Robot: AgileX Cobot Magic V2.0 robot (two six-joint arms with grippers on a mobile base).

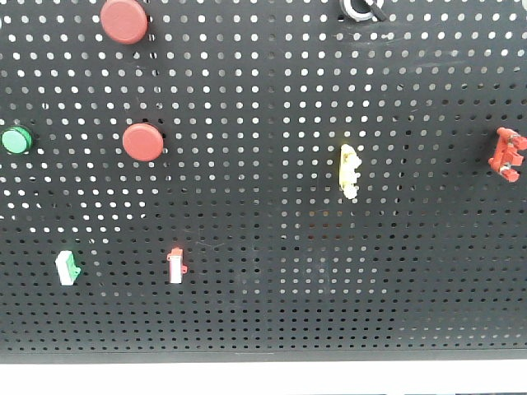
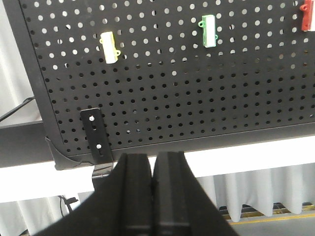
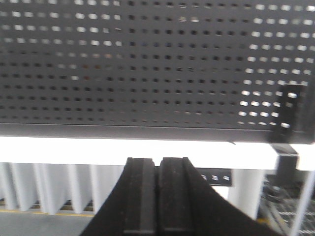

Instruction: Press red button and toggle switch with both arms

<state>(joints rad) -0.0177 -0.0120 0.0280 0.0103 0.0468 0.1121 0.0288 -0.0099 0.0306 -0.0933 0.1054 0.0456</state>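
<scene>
Two round red buttons sit on the black pegboard [image 1: 272, 296], one at the top left [image 1: 124, 20] and one below it [image 1: 142, 141]. Small switches are mounted on the board: a green-and-white one [image 1: 67, 267], a red-and-white one [image 1: 175, 266] and a yellow one [image 1: 349, 171]. No arm shows in the front view. My left gripper [image 2: 153, 162] is shut and empty, below the board's lower left corner, with a yellow switch [image 2: 110, 47] and a green switch [image 2: 209, 30] above it. My right gripper [image 3: 157, 164] is shut and empty, below the board's lower edge [image 3: 147, 129].
A green button [image 1: 16, 139] sits at the left edge, a red clip-like part [image 1: 508, 153] at the right edge, and a black knob [image 1: 361, 8] at the top. Black mounting brackets [image 2: 95, 132] [image 3: 288, 113] hold the board's lower corners. White curtains hang behind.
</scene>
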